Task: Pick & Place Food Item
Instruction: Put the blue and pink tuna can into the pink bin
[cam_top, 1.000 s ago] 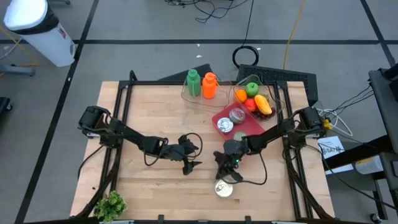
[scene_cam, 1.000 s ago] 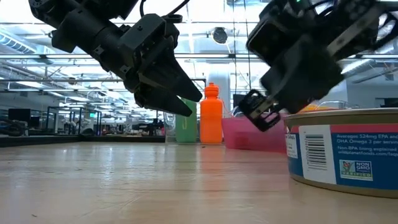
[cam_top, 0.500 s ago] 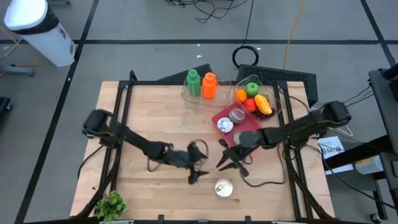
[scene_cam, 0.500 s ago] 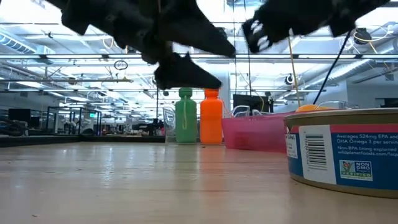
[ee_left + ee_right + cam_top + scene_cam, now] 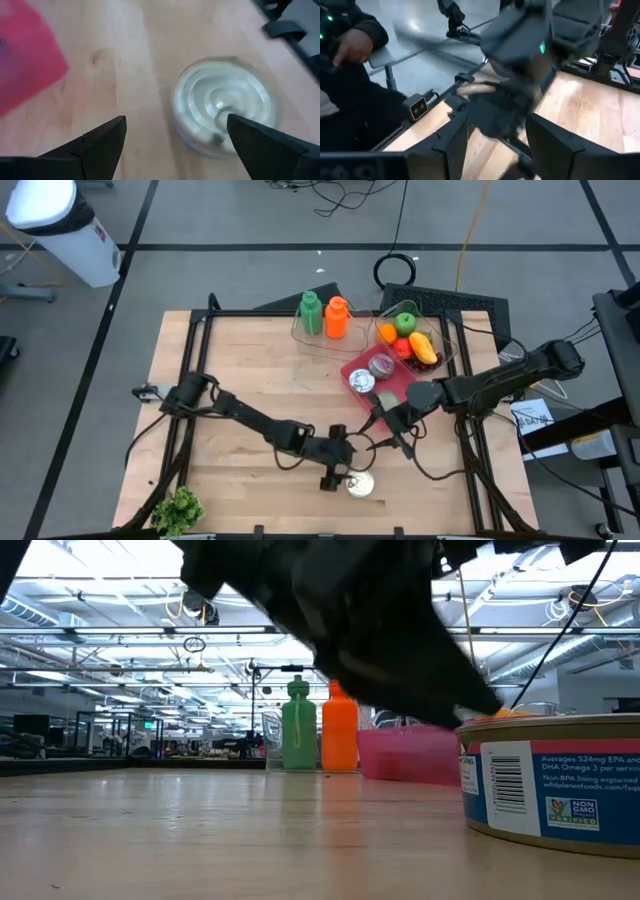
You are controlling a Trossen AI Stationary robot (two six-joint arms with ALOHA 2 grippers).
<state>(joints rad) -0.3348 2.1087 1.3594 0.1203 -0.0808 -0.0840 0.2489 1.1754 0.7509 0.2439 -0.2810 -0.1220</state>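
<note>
A round tin can with a silver lid [image 5: 360, 483] stands on the wooden table near its near edge; the low view shows its blue and white label [image 5: 550, 788]. My left gripper [image 5: 338, 470] hovers open just left of and over the can, whose lid [image 5: 222, 107] lies ahead of the fingers and off to one side. My right gripper [image 5: 386, 426] is open, raised between the can and the red tray [image 5: 395, 385]. In its wrist view my right gripper [image 5: 497, 135] looks at the left arm.
Three more cans [image 5: 370, 372] sit on the red tray. Green [image 5: 311, 312] and orange [image 5: 337, 317] bottles and a clear bowl of fruit [image 5: 410, 338] stand at the far edge. Leafy greens [image 5: 178, 508] lie at the near left corner. A person [image 5: 350, 75] sits beside the table.
My left gripper has swung toward the table's right and near edge, ending over the can. My right gripper has drawn back from beside the can, up and toward the red tray. The can has stayed where it was.
</note>
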